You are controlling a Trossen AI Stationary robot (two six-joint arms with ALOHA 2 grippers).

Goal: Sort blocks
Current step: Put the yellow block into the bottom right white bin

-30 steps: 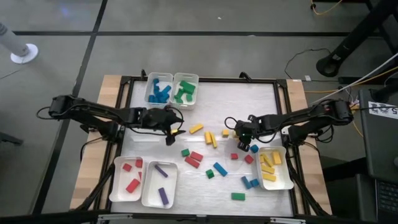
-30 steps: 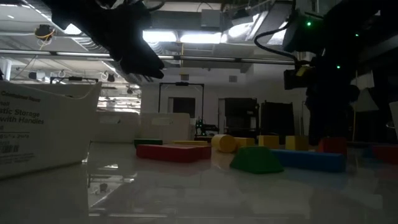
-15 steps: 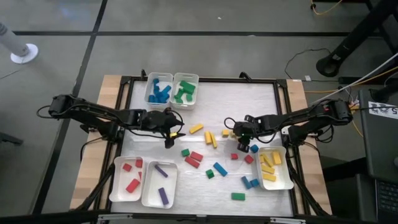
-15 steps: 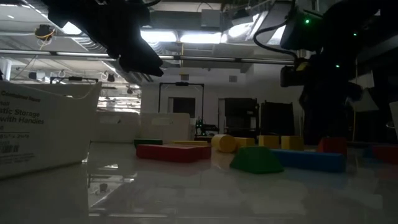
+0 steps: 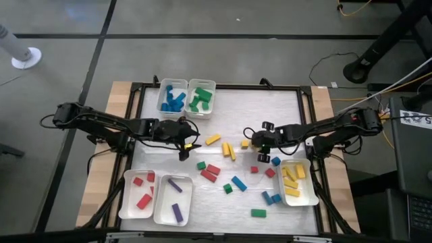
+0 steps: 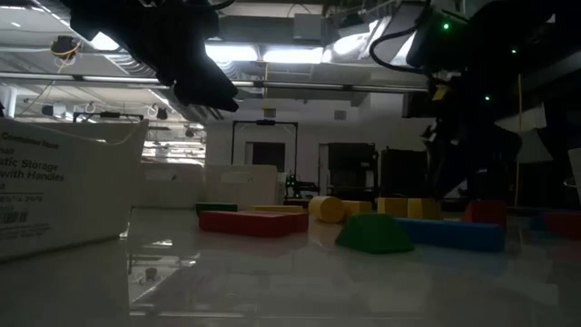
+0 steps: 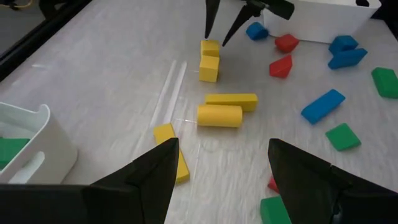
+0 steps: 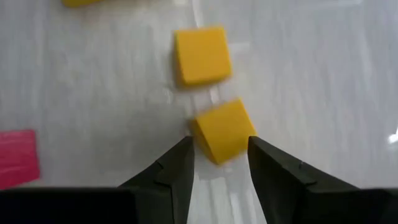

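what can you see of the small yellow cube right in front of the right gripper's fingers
The yellow cube is a small, solid-coloured block with a matte look, lying on the white table, turned at an angle to a second yellow cube just beyond it; the two sit close but apart. The right gripper is open, its dark fingers either side of the cube's near corner; contact cannot be told. From above it lies right of the table's centre, near the yellow bars.

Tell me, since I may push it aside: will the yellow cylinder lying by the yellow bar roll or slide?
The yellow cylinder lies on its curved side, so a push across its length would probably roll it. The yellow bar sits right against one side and may stop it there. It looks solid, so likely stiff.
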